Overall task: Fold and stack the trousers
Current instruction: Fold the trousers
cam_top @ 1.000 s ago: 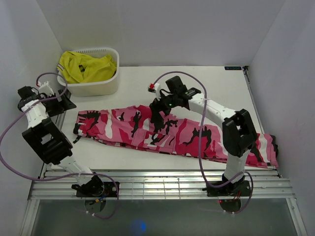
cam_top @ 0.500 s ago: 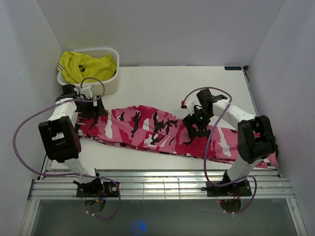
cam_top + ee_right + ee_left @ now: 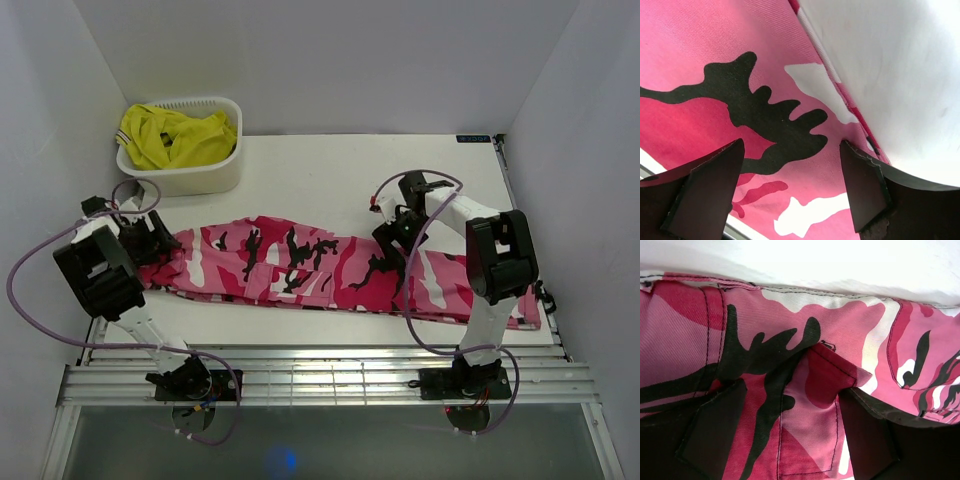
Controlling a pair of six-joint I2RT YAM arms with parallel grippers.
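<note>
**Both Grippers Positioned on the Flat Trousers, Jaws Apart**

The camouflage trousers [image 3: 300, 265] are lying full length across the table [image 3: 330, 170], running from the left edge to the right edge just ahead of the arm bases. They are already folded lengthwise.

You are placing the left gripper [image 3: 152, 242] at the left end of the garment and the right gripper [image 3: 395, 245] at the far edge of the leg section, right of centre. Judged from this spacing, you are setting up two pick points so that one length of cloth can be lifted and folded over evenly.

Both grippers are standing with their jaws apart; neither is clamping cloth.

The top view is showing you the overall layout, including the white basket [image 3: 190, 178] holding the yellow garment [image 3: 175, 135], well apart from the work.

The left wrist view is adding detail that is absent from above: a raised fold of cloth [image 3: 832, 372] is sitting between the fingers [image 3: 715, 430], beside stitched seams. The right wrist view is showing the fingers [image 3: 862, 185] straddling flat cloth right at the trouser edge, with bare table just beyond.
</note>
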